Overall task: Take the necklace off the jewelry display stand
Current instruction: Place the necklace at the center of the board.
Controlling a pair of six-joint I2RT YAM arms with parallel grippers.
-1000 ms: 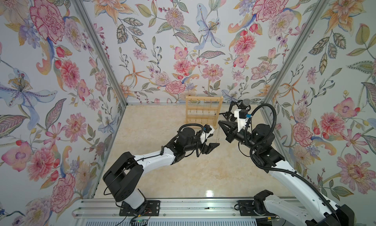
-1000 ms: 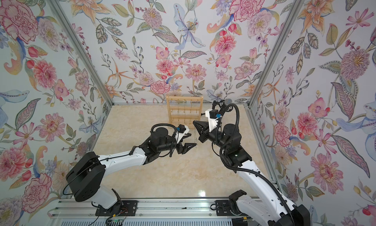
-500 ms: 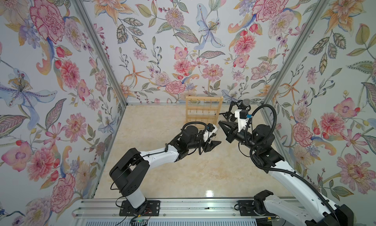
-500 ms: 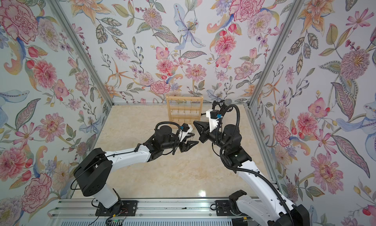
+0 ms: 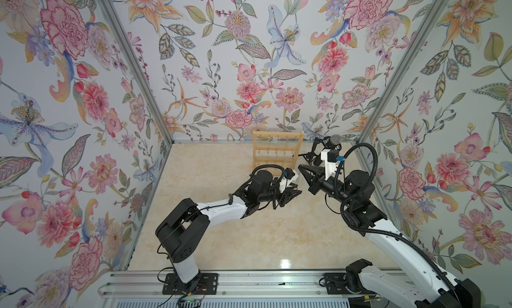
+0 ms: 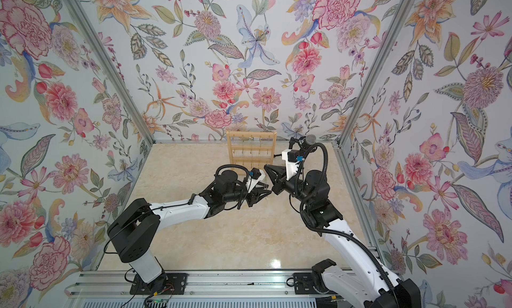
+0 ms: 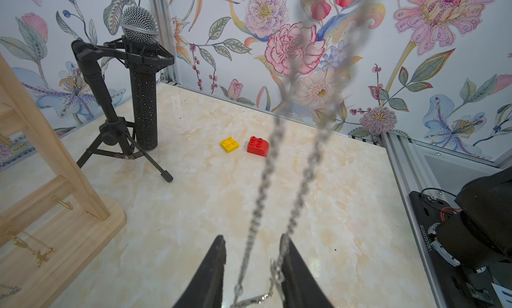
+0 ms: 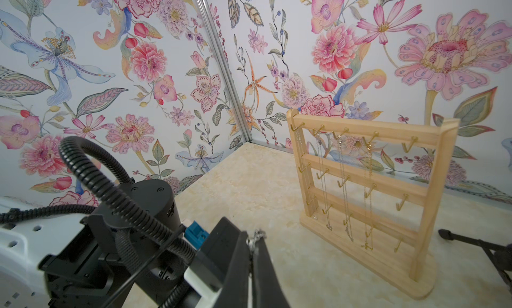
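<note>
**Necklace (image 7: 262, 181) clear of jewelry display stand (image 8: 388, 129), hanging from R gripper (image 8: 253, 237)**

R gripper: fingers pressed together, pinching the top of the silver chain. A few links poke out at the tips, lower centre of right wrist view. In both top views it sits mid-frame (image 5: 301, 167) (image 6: 266, 167), tips pointing to frame left, just below the stand's base.

Necklace: off the hooks and in the air, apart from the stand. In left wrist view it's close and blurred, two strands running from top centre-right down to bottom centre. In the top views it's only a faint thin line betw. the two grippers.

L gripper (image 7: 252, 237): bottom centre of left wrist view, fingers apart w/ a clear gap. Both strands pass betw. them, and the clasp end seems to lie against the finger nearer frame right. Not clamped. In a top view it's directly below the R gripper (image 5: 297, 192).

Stand: upright by the back wall, upper centre of top views (image 5: 277, 151). It fills the right half of right wrist view, w/ its base at the lower left of left wrist view. Other chains (image 8: 345, 187) hang on its hooks.

Also: microphone (image 7: 142, 98) on a tripod, upper left of left wrist view, near the stand. Yellow brick (image 7: 229, 144) and red brick (image 7: 258, 146) sit side by side mid-frame, small gap betw. them, on the marble-look tabletop (image 7: 194, 209).
</note>
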